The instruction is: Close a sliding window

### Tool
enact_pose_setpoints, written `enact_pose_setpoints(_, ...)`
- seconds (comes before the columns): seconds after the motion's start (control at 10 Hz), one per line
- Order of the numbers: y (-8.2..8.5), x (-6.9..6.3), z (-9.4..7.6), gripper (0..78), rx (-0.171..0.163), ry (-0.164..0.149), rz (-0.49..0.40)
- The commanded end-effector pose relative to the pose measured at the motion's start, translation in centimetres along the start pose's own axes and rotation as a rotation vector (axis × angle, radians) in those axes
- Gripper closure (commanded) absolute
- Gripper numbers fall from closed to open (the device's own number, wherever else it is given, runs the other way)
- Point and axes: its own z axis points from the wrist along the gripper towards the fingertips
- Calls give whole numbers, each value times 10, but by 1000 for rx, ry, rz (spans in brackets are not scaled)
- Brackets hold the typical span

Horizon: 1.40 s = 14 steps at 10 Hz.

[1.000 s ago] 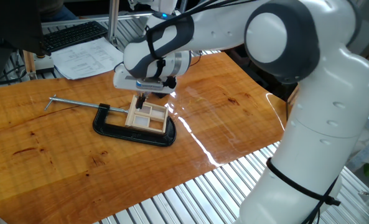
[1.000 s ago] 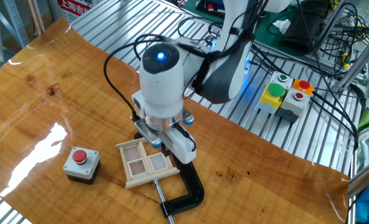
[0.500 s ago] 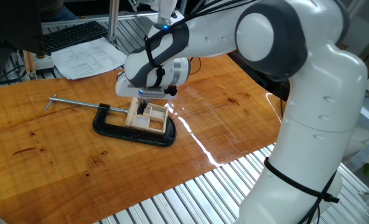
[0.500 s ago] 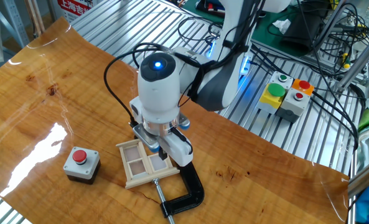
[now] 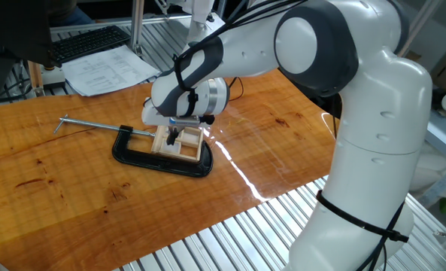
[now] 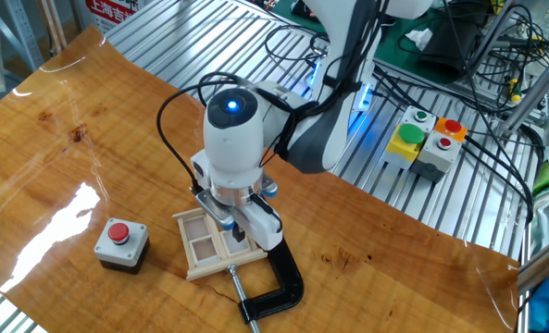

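Observation:
The sliding window [image 5: 183, 147] is a small light wooden frame with pale panes, lying flat on the wooden table and held in a black C-clamp [image 5: 161, 161]. My gripper [image 5: 175, 138] points straight down onto it, with its dark fingertips close together, touching the frame's left part. In the other fixed view the window [image 6: 206, 243] lies under the gripper [image 6: 237, 228], whose tips stand at the frame's right half. The gripper's body hides part of the frame there. Nothing is held between the fingers.
The clamp's long metal screw [image 5: 93, 126] sticks out to the left. A grey box with a red button [image 6: 121, 242] stands left of the window. Papers [image 5: 106, 69] and a keyboard [image 5: 87, 41] lie beyond the table's far edge. A button box [image 6: 424, 141] sits on the metal rails.
The gripper has come down from just above the window until its tips reach the frame. The window and clamp have not visibly shifted.

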Motion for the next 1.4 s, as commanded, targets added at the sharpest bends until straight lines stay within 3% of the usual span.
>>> enact_pose_setpoints(0.1,-3,1,4,776,-2,-8,-9)
enact_pose_setpoints(1.4,-19,8,14,776,-3,-7,-23)
